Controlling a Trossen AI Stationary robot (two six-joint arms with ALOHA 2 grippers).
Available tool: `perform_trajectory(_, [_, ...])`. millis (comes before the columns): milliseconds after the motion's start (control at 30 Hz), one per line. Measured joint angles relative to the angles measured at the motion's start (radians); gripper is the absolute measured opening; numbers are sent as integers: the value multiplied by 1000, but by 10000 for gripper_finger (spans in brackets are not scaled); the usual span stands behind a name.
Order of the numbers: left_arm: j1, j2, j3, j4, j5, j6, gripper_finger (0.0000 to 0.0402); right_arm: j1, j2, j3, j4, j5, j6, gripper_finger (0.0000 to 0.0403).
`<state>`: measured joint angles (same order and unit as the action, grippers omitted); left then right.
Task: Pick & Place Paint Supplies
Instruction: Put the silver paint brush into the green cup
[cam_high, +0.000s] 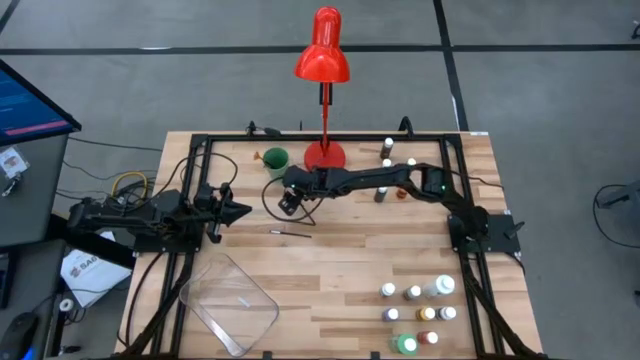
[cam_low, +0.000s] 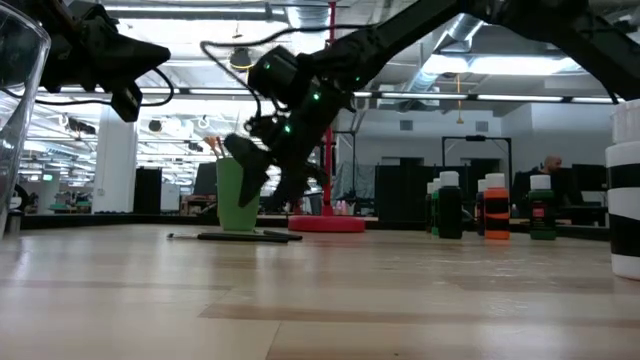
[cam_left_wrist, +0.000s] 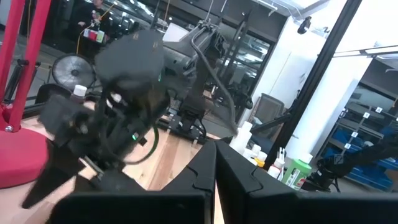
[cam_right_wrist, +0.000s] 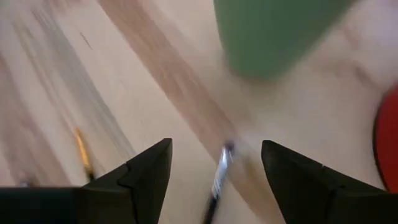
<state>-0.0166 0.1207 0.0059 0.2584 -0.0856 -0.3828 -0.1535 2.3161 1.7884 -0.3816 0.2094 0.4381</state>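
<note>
**Reaching for a brush with most of the sorting undone**

Hovering low near the green cup (cam_high: 275, 158), the right gripper (cam_high: 289, 203) has its two fingers spread wide and holds nothing; the right wrist view shows a thin brush on the tabletop between them. This brush (cam_right_wrist: 219, 177) lies on the wood directly below that gap, just short of the cup, so the tool looks lined up over it but not yet down on it. A second brush (cam_high: 290, 232) lies loose on the table (cam_high: 340, 270) a little nearer the middle.

As far as the task goes, little looks finished. The clear plastic tray (cam_high: 228, 303) at the front left appears to hold nothing. A cluster of small paint bottles (cam_high: 420, 315) stands at the front right, well apart from the tray, and a few more bottles (cam_high: 387, 150) stand near the red lamp (cam_high: 323, 70) at the back. The left gripper (cam_high: 236, 211) waits at the left side, fingers closed and empty.
</note>
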Motion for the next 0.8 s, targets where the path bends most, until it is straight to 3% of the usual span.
perform_trajectory(133, [0,0,0,5,0,0,1,0,20,9,39,42,-3,239])
perform_trajectory(567, [0,0,0,13,3,0,1,-2,73,7,2,36,26,219])
perform_trajectory(667, [0,0,0,14,3,0,1,-4,71,7,-22,32,31,183])
perform_trajectory(800, [0,0,0,15,3,0,1,-5,69,7,-48,33,32,104])
